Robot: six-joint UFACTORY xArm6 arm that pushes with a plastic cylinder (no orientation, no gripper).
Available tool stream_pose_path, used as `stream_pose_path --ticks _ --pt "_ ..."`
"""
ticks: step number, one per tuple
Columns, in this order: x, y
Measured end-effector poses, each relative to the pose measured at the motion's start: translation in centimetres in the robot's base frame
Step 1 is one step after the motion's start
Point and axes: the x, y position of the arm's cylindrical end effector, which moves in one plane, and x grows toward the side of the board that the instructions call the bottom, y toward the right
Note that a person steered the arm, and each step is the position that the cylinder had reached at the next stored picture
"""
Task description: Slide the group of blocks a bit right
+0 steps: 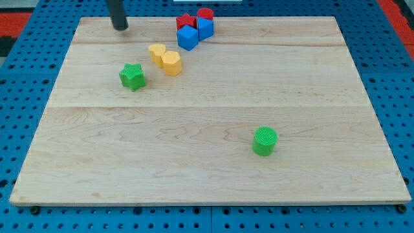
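My tip (120, 28) touches the board near the view's top left, well left of a cluster at the top centre. That cluster holds a red star (185, 21), a red cylinder (206, 14), a blue block (205, 28) and a blue block (187, 38), all touching or nearly so. Below and left of them two yellow blocks (157, 53) (171, 63) sit side by side. A green star (132, 76) lies left of the yellow pair, below my tip.
A green cylinder (264, 141) stands alone toward the view's lower right. The wooden board (207, 175) rests on a blue perforated surface (19, 129), and the cluster sits close to the board's top edge.
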Motion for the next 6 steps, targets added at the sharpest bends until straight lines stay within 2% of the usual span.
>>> stream_pose_path --ticks 1,2,3,4,6 --pt "-0.9 4.0" --pt "0.4 8.1" --pt "-0.3 15.6" --pt "0.5 18.3" --pt "6.2 18.4"
